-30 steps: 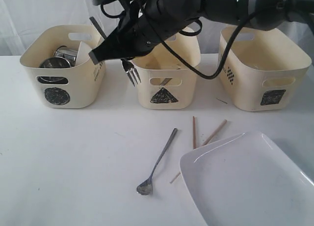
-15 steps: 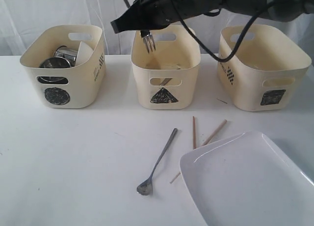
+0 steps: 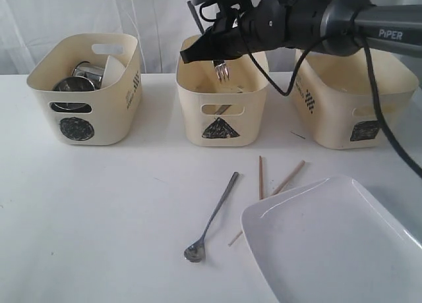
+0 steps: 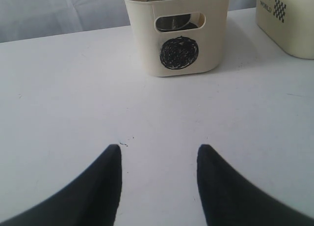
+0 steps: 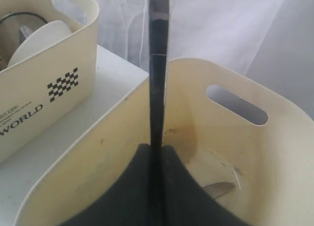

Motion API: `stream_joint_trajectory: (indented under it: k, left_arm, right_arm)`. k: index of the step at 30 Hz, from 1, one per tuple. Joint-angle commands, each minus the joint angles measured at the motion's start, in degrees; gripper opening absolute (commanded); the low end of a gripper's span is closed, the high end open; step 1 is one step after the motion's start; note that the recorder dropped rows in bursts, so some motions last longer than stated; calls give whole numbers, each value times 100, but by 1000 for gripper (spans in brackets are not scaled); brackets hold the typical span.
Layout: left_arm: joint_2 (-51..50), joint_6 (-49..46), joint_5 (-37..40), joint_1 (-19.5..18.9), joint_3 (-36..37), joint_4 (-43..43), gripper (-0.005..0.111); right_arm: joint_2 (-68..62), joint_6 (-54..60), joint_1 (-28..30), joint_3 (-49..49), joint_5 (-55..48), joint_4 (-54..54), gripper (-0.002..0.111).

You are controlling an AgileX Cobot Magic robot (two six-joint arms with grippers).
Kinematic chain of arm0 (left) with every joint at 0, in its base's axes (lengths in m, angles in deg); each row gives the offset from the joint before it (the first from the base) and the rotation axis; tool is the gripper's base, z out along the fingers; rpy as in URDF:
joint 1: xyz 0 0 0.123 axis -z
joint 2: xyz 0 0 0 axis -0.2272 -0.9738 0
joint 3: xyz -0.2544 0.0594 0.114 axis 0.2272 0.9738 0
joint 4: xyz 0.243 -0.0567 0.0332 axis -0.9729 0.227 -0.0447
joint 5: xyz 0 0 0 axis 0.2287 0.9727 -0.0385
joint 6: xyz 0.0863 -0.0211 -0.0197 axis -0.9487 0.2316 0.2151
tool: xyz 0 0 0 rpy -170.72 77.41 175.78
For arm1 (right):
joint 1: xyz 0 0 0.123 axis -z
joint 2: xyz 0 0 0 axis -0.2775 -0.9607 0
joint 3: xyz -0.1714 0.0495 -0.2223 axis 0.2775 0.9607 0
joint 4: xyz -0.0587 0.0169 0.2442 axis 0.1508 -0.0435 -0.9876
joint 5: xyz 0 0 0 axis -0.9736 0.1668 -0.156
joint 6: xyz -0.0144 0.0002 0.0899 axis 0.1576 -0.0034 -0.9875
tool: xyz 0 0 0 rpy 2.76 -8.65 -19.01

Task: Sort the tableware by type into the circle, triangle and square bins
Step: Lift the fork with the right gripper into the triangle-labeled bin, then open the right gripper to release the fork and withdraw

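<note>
The fork (image 3: 222, 70) hangs tines down over the triangle bin (image 3: 195, 115), its handle clamped in the closed right gripper (image 3: 220, 53). Spoon (image 3: 214, 217), chopsticks (image 3: 261, 177) and plate (image 3: 330, 244) lie on the counter (image 3: 99, 211). The left gripper (image 4: 159, 157) stands open and empty before the circle bin (image 4: 216, 39).

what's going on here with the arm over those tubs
A two-armed robot is sorting tableware into marked tubs. The right gripper is shut on a fork, holding it tines down over the triangle bin. The left gripper hangs open above the table, empty. The circle bin already holds steel mugs. A spoon, chopsticks and a white plate lie on the table unsorted.
</note>
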Motion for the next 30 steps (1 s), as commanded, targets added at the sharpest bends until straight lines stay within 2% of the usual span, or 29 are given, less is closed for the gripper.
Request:
stream_joint_trajectory:
  k: [1, 5, 9, 12, 20, 30]
  left_arm:
    - [31, 32, -31, -14, 15, 43, 52]
    - [31, 32, -31, -14, 15, 43, 52]
    - [31, 32, -31, -14, 15, 43, 52]
    - [31, 32, -31, -14, 15, 43, 52]
    - [31, 32, -31, -14, 15, 43, 52]
    - [31, 32, -31, -14, 15, 43, 52]
  right_arm:
    - [-223, 52, 73, -193, 32, -20, 0]
    - [-260, 52, 110, -228, 131, -67, 4]
    - [-270, 52, 163, -228, 132, -97, 27]
    - [-270, 52, 174, -228, 40, -153, 36]
    - [-109, 66, 174, -216, -696, -153, 36]
    - [690, 86, -190, 162, -2535, 3, 36]
